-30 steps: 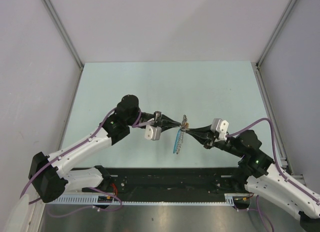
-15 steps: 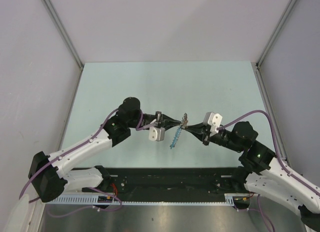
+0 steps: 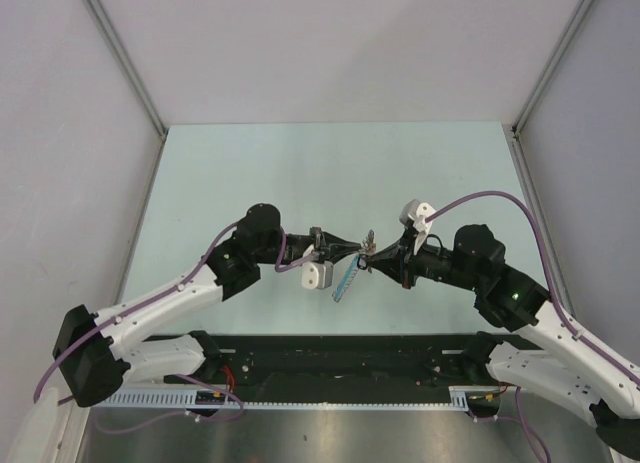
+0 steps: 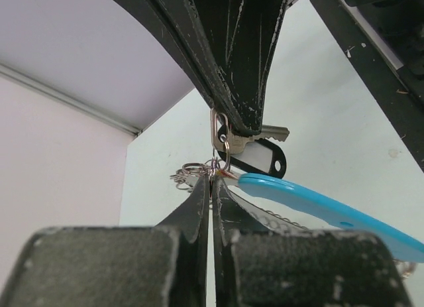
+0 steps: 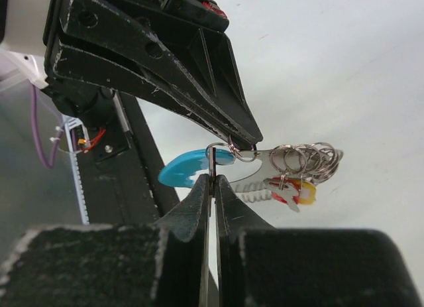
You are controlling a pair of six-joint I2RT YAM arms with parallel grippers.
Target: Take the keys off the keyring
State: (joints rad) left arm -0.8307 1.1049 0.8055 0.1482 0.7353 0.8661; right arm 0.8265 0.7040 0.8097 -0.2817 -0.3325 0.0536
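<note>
The left end effector (image 4: 211,185) has its two fingers pressed tight together. Right at their tips they pinch the thin wire of the keyring (image 4: 214,128), low in the middle of the left wrist view. The right end effector (image 5: 212,182) is pressed together too, nipping a thin wire loop of the same bunch. I can't tell exactly which strand each one has.

From above, the two tips meet nose to nose just below the centre of the frame. The whole bunch hangs in the air between them, above the pale green tabletop (image 3: 300,173).

The keys (image 4: 268,131) sit just right of that meeting point in the left wrist view. One dull silver blade pokes out sideways from behind the right arm's tip.

A black tag with a pale window (image 4: 260,160) hangs just under that key. The bright blue handle (image 4: 311,202) runs off toward the lower right.

The right wrist view shows a cluster of small rings (image 5: 305,154) at centre right. A red and yellow tag (image 5: 295,191) hangs below them, with a pale coiled cord (image 5: 252,195) beside it.
</note>
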